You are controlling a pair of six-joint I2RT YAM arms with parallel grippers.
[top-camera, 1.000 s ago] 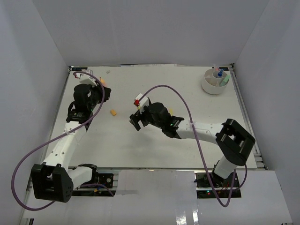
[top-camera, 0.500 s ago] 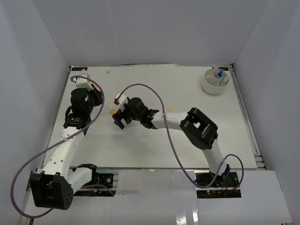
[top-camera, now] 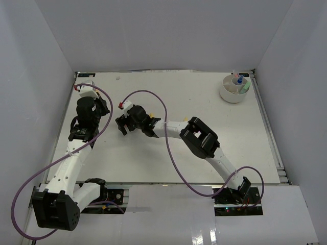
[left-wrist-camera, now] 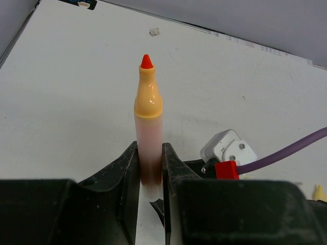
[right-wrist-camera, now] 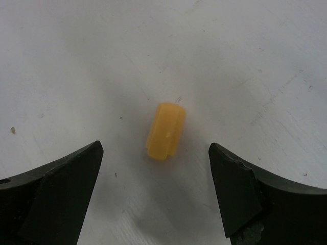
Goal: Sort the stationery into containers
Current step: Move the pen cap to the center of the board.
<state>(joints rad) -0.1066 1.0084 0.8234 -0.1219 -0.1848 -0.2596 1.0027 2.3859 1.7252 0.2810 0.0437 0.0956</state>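
The small yellow cap-like piece lies on the white table, left of centre in the scene, and my right gripper hangs over it with jaws spread wide, the piece bare between the two black fingers and touching neither. To get here my right arm reaches far across to the left, its forearm laid low over the table and the elbow folded near the middle; in the overhead view the right gripper covers the piece entirely. A second ago this arm sat nearer the centre with the piece lying apart to its left; it has since swung leftward over it. My left gripper is clamped on an orange marker, the jaws pressed against both sides of its pale barrel, the red tip pointing away from the wrist camera. My left arm stands at the left side of the table, wrist raised, and compared with a second ago its gripper has drawn slightly to the left and toward the near side, its grip unchanged. Well apart at the far right corner sits the round white tub, with a few coloured items standing inside it, too small to tell apart.
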